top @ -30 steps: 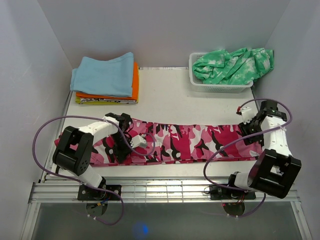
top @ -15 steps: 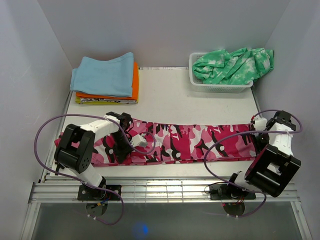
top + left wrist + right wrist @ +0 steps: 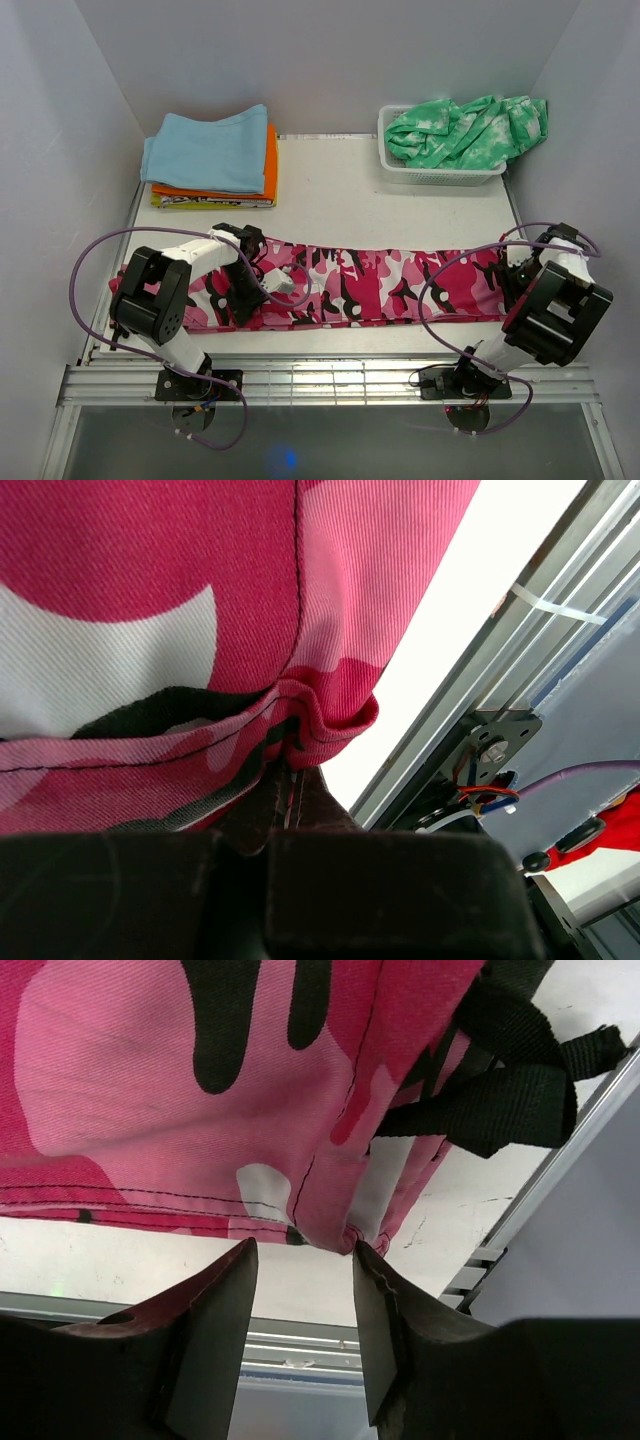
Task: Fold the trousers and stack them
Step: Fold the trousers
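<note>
The pink camouflage trousers [image 3: 380,285] lie stretched in a long band across the front of the table. My left gripper [image 3: 243,303] is on their left part. In the left wrist view it [image 3: 285,800] is shut on a bunched fold of the trousers [image 3: 150,580] by the near hem. My right gripper [image 3: 512,283] is at the band's right end. In the right wrist view it [image 3: 300,1255] is open, its jaws on either side of the trousers' [image 3: 150,1080] near corner, with the right finger [image 3: 385,1300] touching the hem. Black straps [image 3: 500,1090] hang beside it.
A stack of folded light blue, orange and yellow clothes [image 3: 210,160] lies at the back left. A white basket [image 3: 440,175] with a green tie-dye garment [image 3: 465,130] stands at the back right. The table's metal front rail [image 3: 330,375] runs just beyond the trousers' near hem.
My right gripper has swung from above the trousers' right end out to the right and then down to the near right corner. The left arm has not moved.
</note>
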Robot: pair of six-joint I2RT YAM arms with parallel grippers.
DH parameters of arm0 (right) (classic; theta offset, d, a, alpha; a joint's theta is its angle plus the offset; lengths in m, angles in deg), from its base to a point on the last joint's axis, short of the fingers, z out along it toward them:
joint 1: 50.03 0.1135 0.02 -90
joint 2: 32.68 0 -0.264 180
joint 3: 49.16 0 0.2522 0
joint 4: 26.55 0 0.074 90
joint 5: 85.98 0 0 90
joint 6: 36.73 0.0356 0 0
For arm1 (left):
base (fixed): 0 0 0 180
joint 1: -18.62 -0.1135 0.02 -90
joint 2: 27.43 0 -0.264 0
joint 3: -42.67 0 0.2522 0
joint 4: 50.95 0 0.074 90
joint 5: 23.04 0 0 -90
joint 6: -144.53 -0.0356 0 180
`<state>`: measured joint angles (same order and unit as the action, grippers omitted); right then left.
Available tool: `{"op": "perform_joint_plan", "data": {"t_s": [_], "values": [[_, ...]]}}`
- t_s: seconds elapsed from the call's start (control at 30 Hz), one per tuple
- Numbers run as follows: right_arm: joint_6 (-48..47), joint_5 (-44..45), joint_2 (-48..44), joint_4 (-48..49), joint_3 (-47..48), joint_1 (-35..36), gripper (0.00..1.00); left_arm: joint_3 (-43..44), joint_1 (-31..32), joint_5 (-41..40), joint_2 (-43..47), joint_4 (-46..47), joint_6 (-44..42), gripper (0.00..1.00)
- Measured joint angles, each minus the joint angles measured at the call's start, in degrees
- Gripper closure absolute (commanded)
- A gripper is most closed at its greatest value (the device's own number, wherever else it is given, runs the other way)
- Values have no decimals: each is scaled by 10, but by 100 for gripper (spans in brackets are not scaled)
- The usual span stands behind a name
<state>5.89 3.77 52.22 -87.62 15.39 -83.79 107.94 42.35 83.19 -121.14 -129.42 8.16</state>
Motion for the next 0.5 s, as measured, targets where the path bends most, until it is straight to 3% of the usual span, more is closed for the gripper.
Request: {"op": "perform_joint_plan", "data": {"t_s": [0.33, 0.5], "values": [[2, -2, 10, 10, 29, -5, 42, 0, 0, 0, 0, 0, 3, 100], [-1, -2, 30, 14, 43, -7, 56, 1, 0, 0, -1, 0, 3, 100]]}}
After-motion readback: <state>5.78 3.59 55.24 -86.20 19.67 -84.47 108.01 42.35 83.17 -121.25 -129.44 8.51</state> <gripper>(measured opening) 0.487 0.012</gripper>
